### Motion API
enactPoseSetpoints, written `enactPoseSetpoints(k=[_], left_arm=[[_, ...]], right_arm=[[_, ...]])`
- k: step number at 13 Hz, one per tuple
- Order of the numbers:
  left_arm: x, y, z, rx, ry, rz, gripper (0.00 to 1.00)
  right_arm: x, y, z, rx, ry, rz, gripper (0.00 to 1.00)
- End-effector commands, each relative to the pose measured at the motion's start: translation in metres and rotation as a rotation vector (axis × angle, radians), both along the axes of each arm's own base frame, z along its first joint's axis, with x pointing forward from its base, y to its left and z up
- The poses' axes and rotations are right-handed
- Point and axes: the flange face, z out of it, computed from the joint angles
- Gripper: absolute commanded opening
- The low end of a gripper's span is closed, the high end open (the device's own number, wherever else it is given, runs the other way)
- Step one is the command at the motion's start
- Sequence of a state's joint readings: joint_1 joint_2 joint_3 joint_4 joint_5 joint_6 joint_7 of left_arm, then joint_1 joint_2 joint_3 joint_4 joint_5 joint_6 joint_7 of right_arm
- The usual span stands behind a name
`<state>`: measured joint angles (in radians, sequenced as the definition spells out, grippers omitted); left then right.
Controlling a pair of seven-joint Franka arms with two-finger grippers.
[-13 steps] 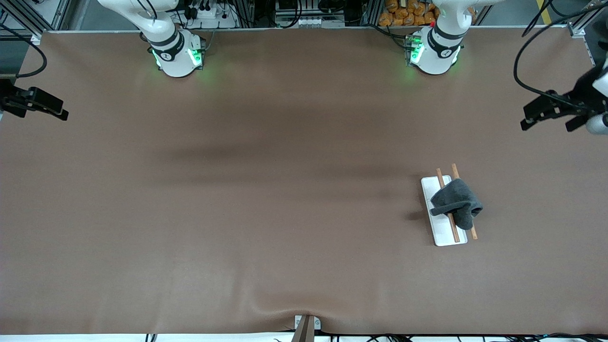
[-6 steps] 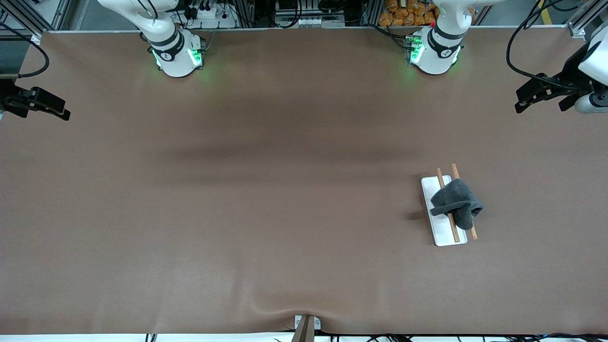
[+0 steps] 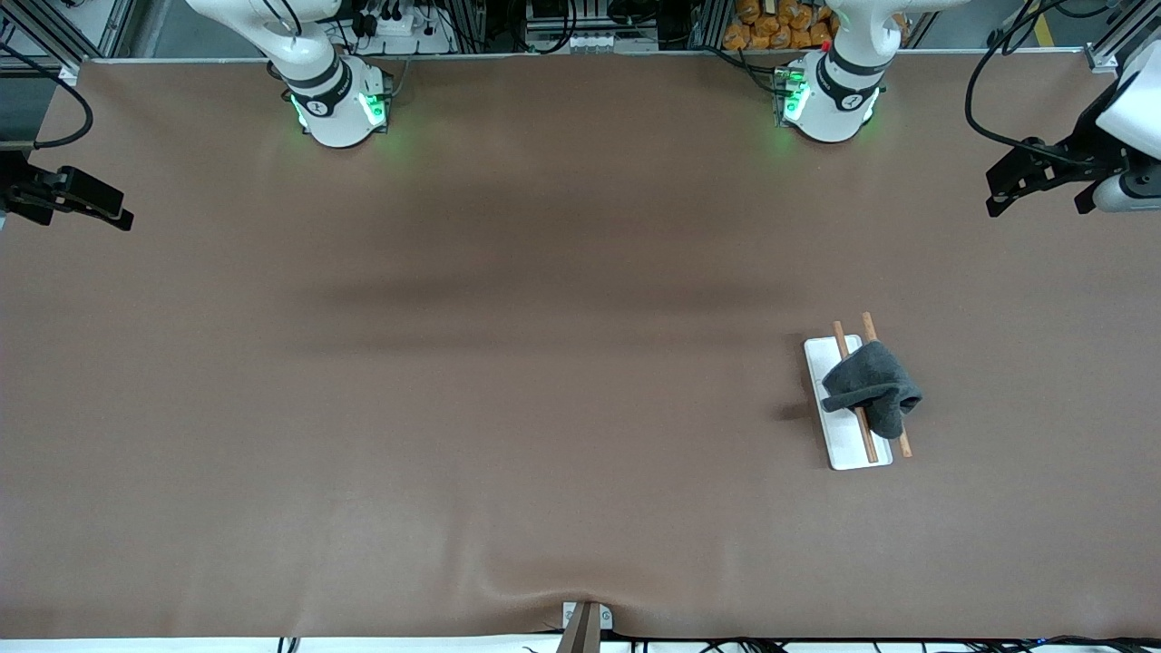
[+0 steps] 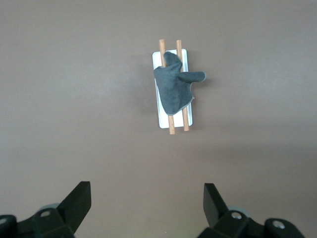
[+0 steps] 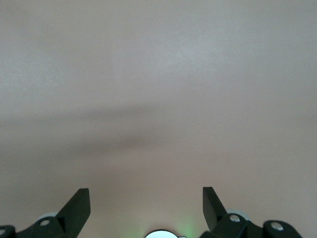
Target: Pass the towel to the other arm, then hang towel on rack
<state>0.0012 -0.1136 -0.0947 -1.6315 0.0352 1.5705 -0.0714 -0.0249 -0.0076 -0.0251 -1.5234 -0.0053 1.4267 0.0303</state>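
Your counter (image 3: 508, 381) is covered edge to edge with a smooth brown sheet, which puckers slightly at the edge nearest the front camera, where a small metal bracket (image 3: 585, 618) clamps it. Soft shadow bands run across the middle of the sheet. Along the edge where the two arm bases stand you can see aluminium framing, cables and a heap of orange items (image 3: 778, 25); both bases glow green.

The only thing standing on the counter is the rack (image 3: 845, 433), toward the left arm's end and nearer to the front camera than the bases. Its flat white base lies on the sheet and its two brown rods run parallel above it. The towel (image 3: 873, 385) is draped over both rods, bunched up, covering the middle of the rack, with one fold hanging off the side toward the left arm's end of the counter. In the left wrist view you see the same: towel (image 4: 173, 85) over the rods, a tab of cloth sticking out sideways.

Your left gripper (image 3: 1043, 186) hangs over the counter's edge at its own end, well apart from the rack, jaws wide and empty. Your right gripper (image 3: 77, 201) waits over its own end, jaws wide, nothing in them.
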Motion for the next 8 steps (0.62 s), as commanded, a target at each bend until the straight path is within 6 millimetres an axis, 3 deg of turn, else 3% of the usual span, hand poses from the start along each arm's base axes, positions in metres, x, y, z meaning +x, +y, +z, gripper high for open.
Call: enactPoseSetpoints(k=[1, 8], left_arm=[[0.0037, 0.0106, 0.0149, 0.019, -0.032, -0.047, 1.0], [0.0019, 0.0072, 0.0134, 0.015, -0.016, -0.065, 1.0]], right_arm=[[0.0007, -0.0009, 0.0053, 0.0, -0.02, -0.018, 1.0], [-0.0009, -0.0044, 0.0073, -0.001, -0.02, -0.024, 1.0]])
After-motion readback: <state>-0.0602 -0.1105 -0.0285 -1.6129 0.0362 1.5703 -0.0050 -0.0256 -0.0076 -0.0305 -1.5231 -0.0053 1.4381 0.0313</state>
